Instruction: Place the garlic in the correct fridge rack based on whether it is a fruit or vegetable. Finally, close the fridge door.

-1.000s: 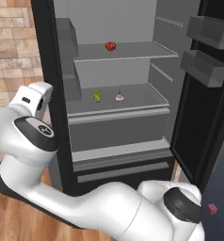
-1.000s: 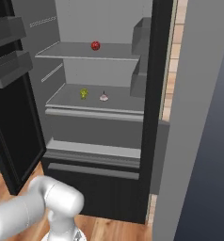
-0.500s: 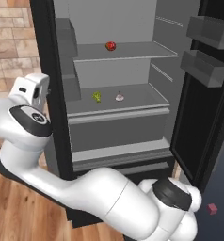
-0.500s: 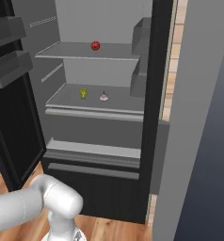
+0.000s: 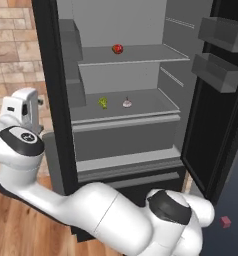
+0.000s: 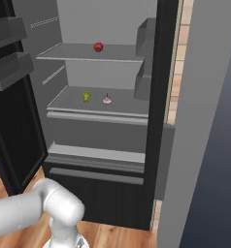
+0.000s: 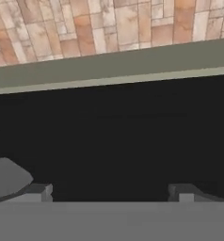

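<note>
The garlic (image 5: 126, 103) (image 6: 107, 100), a tiny whitish-pink bulb, rests on the fridge rack (image 5: 141, 118) (image 6: 88, 115), just right of a small green vegetable (image 5: 103, 102) (image 6: 86, 96). A red round fruit (image 5: 117, 48) (image 6: 98, 46) lies on the thinner shelf above. The fridge door (image 5: 218, 125) (image 6: 13, 126) stands wide open. My hand (image 5: 22, 106) is outside the fridge, by its left outer wall, far from the garlic. In the hand view my gripper (image 7: 111, 193) is open, its fingertips (image 7: 38, 192) wide apart with nothing between, facing a black surface.
Grey bins (image 5: 216, 70) (image 6: 6, 68) jut from the door's inner face. A bottom drawer (image 5: 126, 175) (image 6: 95, 174) sits under the rack. A brick wall (image 5: 11, 50) lies left of the fridge. A small pink cube (image 5: 225, 221) is on the floor.
My arm has swung further left and its lower body fills more of the foreground. The hand has shifted slightly left beside the fridge wall. The garlic has not moved.
</note>
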You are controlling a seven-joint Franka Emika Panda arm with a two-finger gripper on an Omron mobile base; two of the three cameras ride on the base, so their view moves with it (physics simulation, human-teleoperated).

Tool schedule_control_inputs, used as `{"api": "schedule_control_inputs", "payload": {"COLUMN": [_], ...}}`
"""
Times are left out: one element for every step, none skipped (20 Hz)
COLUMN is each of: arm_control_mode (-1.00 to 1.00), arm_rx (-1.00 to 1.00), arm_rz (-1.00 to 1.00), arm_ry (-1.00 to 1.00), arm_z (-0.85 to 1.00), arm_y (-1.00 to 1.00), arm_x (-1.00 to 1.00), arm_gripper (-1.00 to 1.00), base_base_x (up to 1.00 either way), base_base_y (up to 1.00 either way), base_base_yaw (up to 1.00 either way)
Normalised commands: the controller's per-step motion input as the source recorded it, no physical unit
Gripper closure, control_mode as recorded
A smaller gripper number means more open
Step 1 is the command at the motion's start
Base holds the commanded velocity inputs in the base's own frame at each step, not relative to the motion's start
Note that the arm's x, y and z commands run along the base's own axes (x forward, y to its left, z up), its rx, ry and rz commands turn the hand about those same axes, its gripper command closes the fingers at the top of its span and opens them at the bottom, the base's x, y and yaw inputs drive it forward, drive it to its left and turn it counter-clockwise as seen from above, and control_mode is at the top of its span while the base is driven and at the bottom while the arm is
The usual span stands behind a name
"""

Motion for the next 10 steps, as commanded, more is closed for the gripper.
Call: {"api": "schedule_control_inputs", "payload": {"arm_control_mode": [-1.0, -1.0, -1.0, -1.0, -1.0, -1.0, -1.0, -1.0, -1.0, -1.0], "arm_rx": [-0.09, -0.08, -0.08, -0.1, -0.12, -0.11, -0.12, -0.11, -0.08, -0.05], "arm_rz": [0.0, 0.0, 0.0, 0.0, 0.0, 0.0, 0.0, 0.0, 0.0, 0.0], "arm_ry": [0.0, 0.0, 0.0, 0.0, -0.03, -0.02, -0.05, -0.05, -0.03, -0.02], "arm_z": [-0.14, -0.08, -0.01, 0.0, 0.19, 0.14, 0.22, 0.19, 0.14, 0.17], "arm_y": [0.11, 0.07, 0.0, -0.23, -0.57, -0.66, -0.69, -0.71, -0.76, -0.82], "arm_x": [1.0, 1.0, 0.87, 0.41, 0.0, 0.0, 0.0, 0.0, 0.17, 0.26], "arm_gripper": [-1.0, -1.0, -1.0, -1.0, -1.0, -1.0, -1.0, -1.0, -1.0, -1.0], "base_base_x": [0.0, 0.0, 0.0, 0.0, 0.0, 0.0, 0.0, 0.0, 0.0, 0.0], "base_base_y": [0.0, 0.0, 0.0, 0.0, 0.0, 0.0, 0.0, 0.0, 0.0, 0.0], "base_base_yaw": [0.0, 0.0, 0.0, 0.0, 0.0, 0.0, 0.0, 0.0, 0.0, 0.0]}}
